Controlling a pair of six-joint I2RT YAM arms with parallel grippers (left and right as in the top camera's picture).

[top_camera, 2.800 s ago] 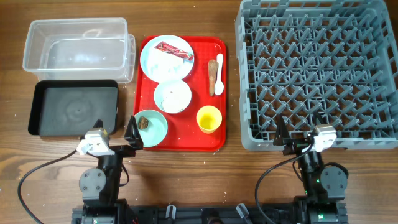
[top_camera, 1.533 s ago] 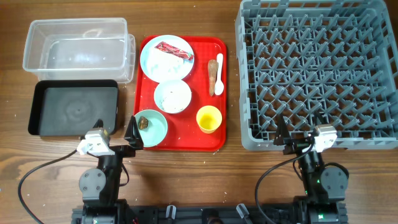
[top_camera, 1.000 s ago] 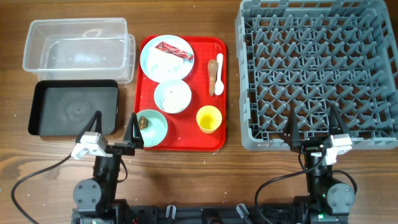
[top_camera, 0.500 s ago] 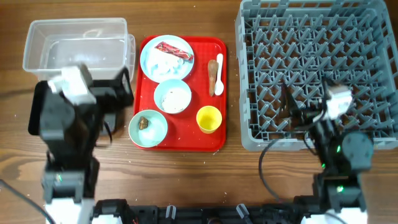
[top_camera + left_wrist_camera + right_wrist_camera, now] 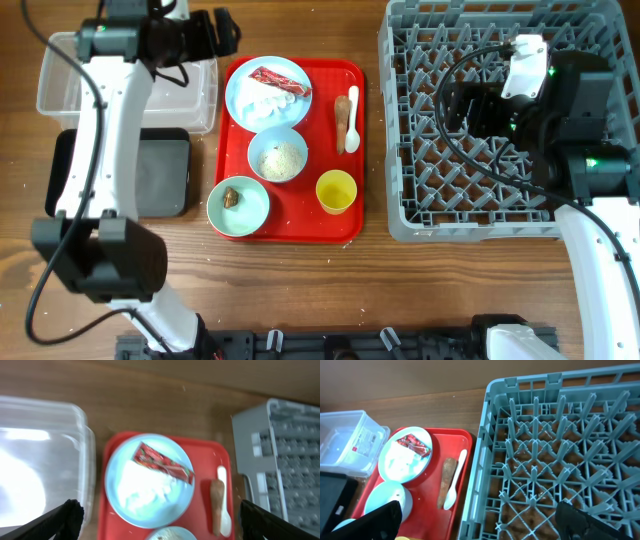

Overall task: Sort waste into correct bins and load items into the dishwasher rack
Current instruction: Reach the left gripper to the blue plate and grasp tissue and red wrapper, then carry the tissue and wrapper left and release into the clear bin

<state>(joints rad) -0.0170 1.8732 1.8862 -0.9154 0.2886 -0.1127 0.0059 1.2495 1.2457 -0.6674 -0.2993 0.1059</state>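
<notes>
As the left fingers [image 5: 60,520] hang spread and empty by the clear tub [image 5: 50,92], apparently lining up on the red wrapper [image 5: 279,79] lying on the plate [image 5: 240,100], the right fingers [image 5: 370,522], likewise spread and empty, wait over the grey rack [image 5: 395,215].

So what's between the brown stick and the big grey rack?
The white spoon, then the red tray's rim and bare wood; the overhead view shows it.

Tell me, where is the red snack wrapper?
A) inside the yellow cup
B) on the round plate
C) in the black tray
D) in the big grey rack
B: the red snack wrapper lies on the pale blue round plate at the far end of the red serving tray, beside crumpled white tissue.
</notes>
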